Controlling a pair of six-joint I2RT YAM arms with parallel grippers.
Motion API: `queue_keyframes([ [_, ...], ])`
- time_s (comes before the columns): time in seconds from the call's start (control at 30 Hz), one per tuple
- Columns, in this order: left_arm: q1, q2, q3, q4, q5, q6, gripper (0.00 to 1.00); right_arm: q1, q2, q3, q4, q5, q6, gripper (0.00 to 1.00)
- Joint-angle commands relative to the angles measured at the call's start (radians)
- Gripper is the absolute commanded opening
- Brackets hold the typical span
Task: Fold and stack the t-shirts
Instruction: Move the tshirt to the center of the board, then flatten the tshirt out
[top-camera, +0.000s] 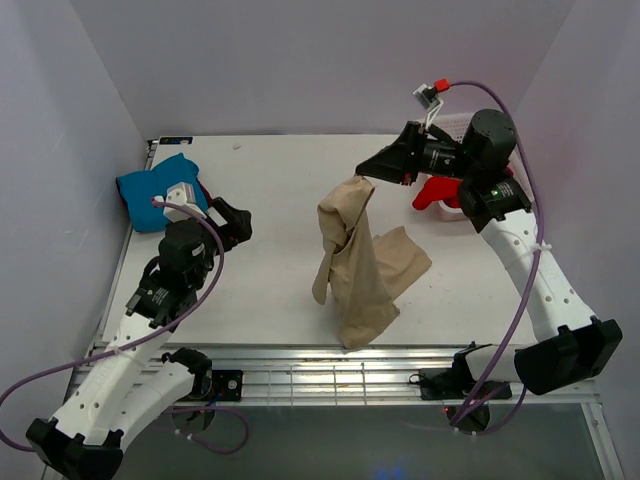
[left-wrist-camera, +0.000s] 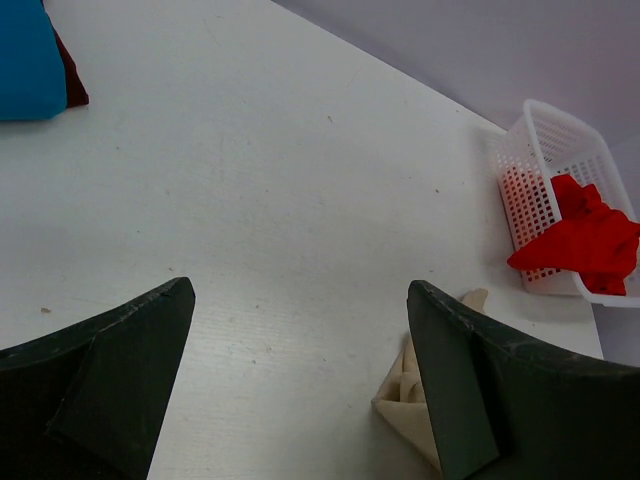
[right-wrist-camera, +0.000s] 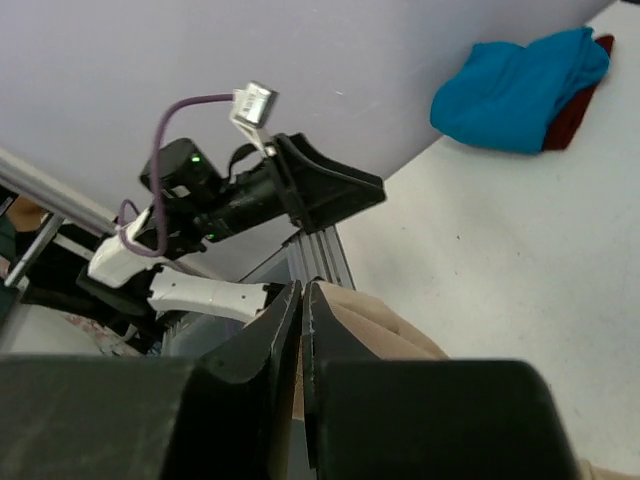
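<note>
The right end effector (top-camera: 366, 172) clamps the tan t-shirt (top-camera: 360, 270) aloft; the left end effector (left-wrist-camera: 300, 288) gapes empty; next, spread it flat

A white lattice basket (left-wrist-camera: 555, 135) stands on the table (top-camera: 270, 190), far right corner.

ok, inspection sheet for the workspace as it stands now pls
Surface: white table, a few small specks.
Job's things: tan-beige t-shirt hangs from the right gripper, lower end on the table; teal-blue t-shirt folded far left, dark red t-shirt showing at its edge; bright red t-shirt spills from the white lattice basket.
Clutter: white lattice basket, far right; nothing else seen.
Grippers: left gripper open, empty; right gripper shut on the tan-beige t-shirt.
Cables: purple cable loops off each arm.
Surroundings: pale walls on three sides.
</note>
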Motion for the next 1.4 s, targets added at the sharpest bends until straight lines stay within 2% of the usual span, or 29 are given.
queue_keyframes([
  [0.0, 0.005, -0.026, -0.008, -0.020, -0.016, -0.011, 0.98, 0.016, -0.025, -0.063, -0.071, 0.087, -0.095, 0.08],
  [0.07, 0.005, -0.025, -0.016, -0.028, -0.007, -0.018, 0.98, 0.016, -0.057, -0.077, -0.246, 0.289, -0.253, 0.08],
  [0.1, 0.005, -0.026, -0.026, -0.034, -0.002, -0.026, 0.98, 0.016, -0.071, -0.100, -0.403, 0.490, -0.302, 0.08],
  [0.2, 0.005, -0.030, -0.062, -0.033, 0.021, -0.038, 0.97, 0.015, -0.159, -0.196, -0.535, 0.776, -0.385, 0.08],
  [0.23, 0.005, -0.030, -0.071, -0.031, 0.027, -0.043, 0.97, 0.015, -0.183, -0.271, -0.588, 0.929, -0.391, 0.08],
  [0.4, 0.005, 0.009, -0.131, 0.022, 0.106, -0.051, 0.96, 0.015, -0.336, -0.399, -0.734, 1.272, -0.370, 0.08],
  [0.57, 0.002, 0.087, -0.226, 0.130, 0.251, -0.077, 0.86, 0.015, -0.388, -0.399, -0.901, 1.472, -0.348, 0.08],
  [0.63, -0.007, 0.108, -0.252, 0.176, 0.272, -0.086, 0.85, 0.015, -0.384, -0.400, -0.932, 1.535, -0.348, 0.08],
  [0.67, -0.016, 0.113, -0.273, 0.185, 0.272, -0.089, 0.85, 0.015, -0.367, -0.405, -0.943, 1.552, -0.353, 0.16],
  [0.73, -0.028, 0.119, -0.287, 0.208, 0.275, -0.086, 0.85, 0.016, -0.330, -0.426, -0.963, 1.595, -0.360, 0.49],
  [0.77, -0.031, 0.121, -0.295, 0.217, 0.278, -0.077, 0.85, 0.015, -0.286, -0.442, -0.963, 1.593, -0.374, 0.71],
  [0.8, -0.037, 0.124, -0.295, 0.217, 0.286, -0.071, 0.85, 0.015, -0.264, -0.451, -0.907, 1.531, -0.402, 0.85],
  [0.83, -0.042, 0.127, -0.295, 0.219, 0.291, -0.064, 0.86, 0.015, -0.238, -0.462, -0.856, 1.483, -0.426, 0.87],
  [0.87, -0.045, 0.131, -0.292, 0.220, 0.295, -0.055, 0.86, 0.015, -0.229, -0.480, -0.789, 1.422, -0.490, 0.88],
  [0.9, -0.045, 0.136, -0.289, 0.220, 0.303, -0.048, 0.87, 0.015, -0.224, -0.524, -0.629, 1.280, -0.518, 0.88],
  [1.03, -0.059, 0.167, -0.286, 0.222, 0.329, -0.029, 0.87, 0.016, -0.113, -0.566, -0.361, 0.918, -0.595, 0.84],
  [1.23, -0.060, 0.162, -0.344, 0.279, 0.344, -0.035, 0.87, 0.027, 0.101, -0.499, -0.293, 0.794, -0.643, 0.76],
  [1.37, -0.062, 0.188, -0.369, 0.309, 0.344, -0.041, 0.87, 0.036, 0.159, -0.500, -0.282, 0.770, -0.649, 0.72],
])
